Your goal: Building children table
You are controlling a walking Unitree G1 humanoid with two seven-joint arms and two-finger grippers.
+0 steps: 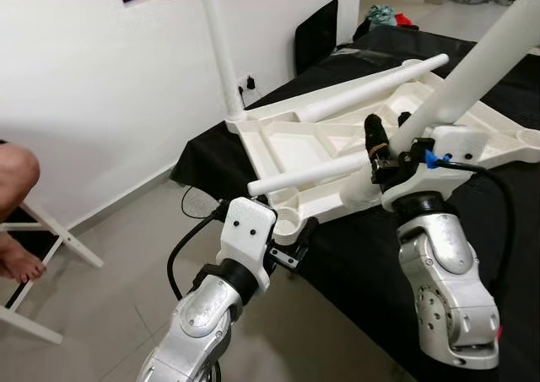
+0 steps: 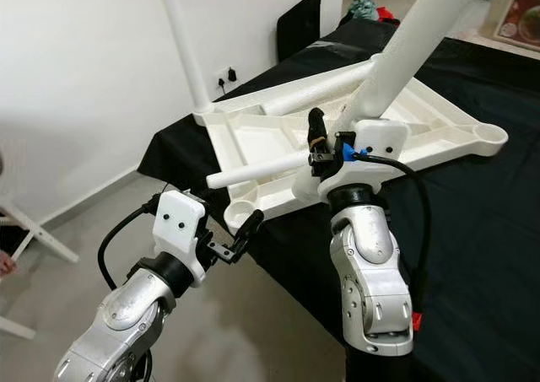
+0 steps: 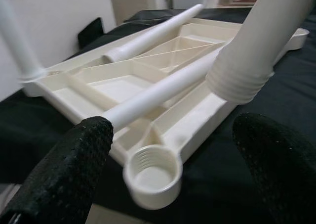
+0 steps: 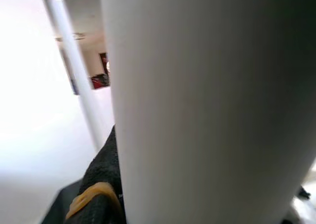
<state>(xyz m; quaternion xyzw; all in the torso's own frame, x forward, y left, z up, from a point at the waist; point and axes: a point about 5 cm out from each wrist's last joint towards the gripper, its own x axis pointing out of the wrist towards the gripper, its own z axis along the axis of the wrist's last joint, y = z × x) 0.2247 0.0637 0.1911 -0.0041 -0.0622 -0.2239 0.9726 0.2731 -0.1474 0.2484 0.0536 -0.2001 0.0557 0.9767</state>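
An upturned white plastic table top (image 1: 295, 146) lies on a black-covered surface (image 1: 363, 264). One white leg (image 1: 218, 45) stands upright in its far left corner. Two loose legs (image 1: 371, 87) (image 1: 308, 174) lie across the underside. My right gripper (image 1: 395, 144) is shut on a third leg (image 1: 481, 61), held tilted, its threaded end (image 3: 242, 75) just above the near rim. The near corner socket (image 3: 152, 177) is empty. My left gripper (image 1: 299, 243) is open just in front of that socket, touching nothing.
At the far left a person's bare foot (image 1: 17, 260) rests beside a white folding frame (image 1: 51, 230). A white wall with a power outlet (image 1: 247, 83) runs behind the table. A dark chair (image 1: 316, 32) stands at the back. Grey floor tiles (image 1: 110, 314) lie below.
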